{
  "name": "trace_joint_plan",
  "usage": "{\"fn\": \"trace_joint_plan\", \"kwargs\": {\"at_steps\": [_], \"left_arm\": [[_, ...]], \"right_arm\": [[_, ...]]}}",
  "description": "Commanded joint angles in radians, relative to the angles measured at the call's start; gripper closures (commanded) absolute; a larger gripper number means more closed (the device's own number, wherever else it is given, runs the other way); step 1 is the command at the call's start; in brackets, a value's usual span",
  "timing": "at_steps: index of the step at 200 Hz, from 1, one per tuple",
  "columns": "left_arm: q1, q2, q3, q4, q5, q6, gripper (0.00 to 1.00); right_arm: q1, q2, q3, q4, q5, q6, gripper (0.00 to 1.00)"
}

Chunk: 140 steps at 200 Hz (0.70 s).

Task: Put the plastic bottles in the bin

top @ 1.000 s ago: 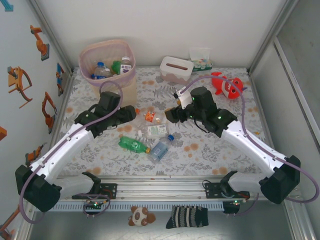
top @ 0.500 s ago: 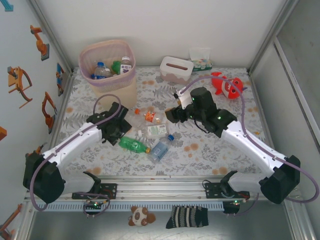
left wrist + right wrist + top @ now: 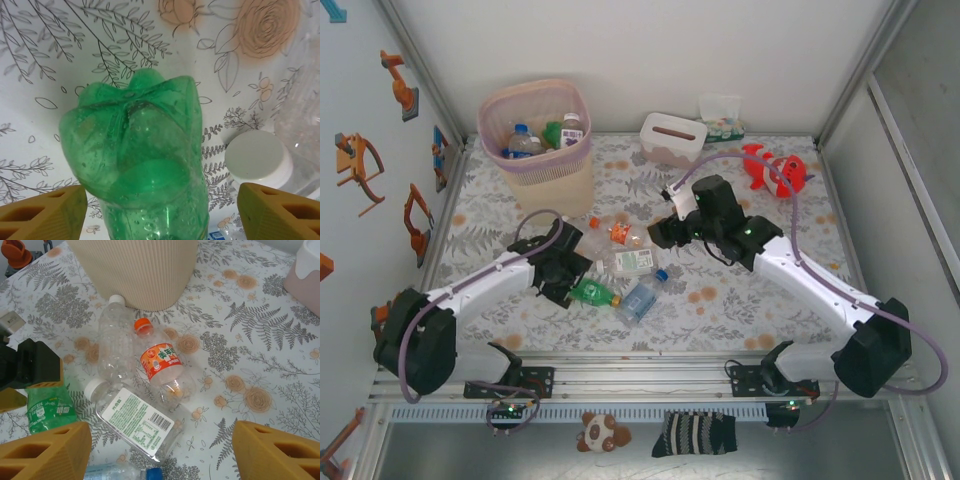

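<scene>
Several plastic bottles lie mid-table: a green bottle (image 3: pixel 592 291), an orange-labelled bottle (image 3: pixel 620 233), a flat clear bottle with a green-and-white label (image 3: pixel 632 262) and a blue one (image 3: pixel 640 298). The beige bin (image 3: pixel 558 185) with its pink liner stands at the back left and holds several bottles. My left gripper (image 3: pixel 578 284) is open, low over the table. In the left wrist view the green bottle's base (image 3: pixel 135 145) sits between its yellow fingers (image 3: pixel 45 215). My right gripper (image 3: pixel 160 450) hovers open above the labelled bottle (image 3: pixel 137 422) and the orange-labelled bottle (image 3: pixel 160 362).
A white tissue box (image 3: pixel 672 138) and a red plush (image 3: pixel 775 170) sit at the back right. A plain clear bottle (image 3: pixel 115 340) lies beside the bin's wall (image 3: pixel 140 270). Metal walls close in the left, right and back.
My left arm has swung from beside the bin toward the near side and lowered onto the green bottle, jaws now wider. The right gripper barely moved.
</scene>
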Motion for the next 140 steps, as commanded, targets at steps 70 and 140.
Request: {"fn": "trace_joint_plan", "kwargs": {"at_steps": [70, 140], "left_arm": [[-0.005, 0.069, -0.034, 0.053, 0.063, -0.096, 0.29], [-0.001, 0.029, -0.013, -0.008, 0.001, -0.072, 0.42]], "right_arm": [[0.009, -0.02, 0.014, -0.008, 0.003, -0.017, 0.27], [0.009, -0.033, 0.011, -0.016, 0.007, -0.025, 0.27]]}}
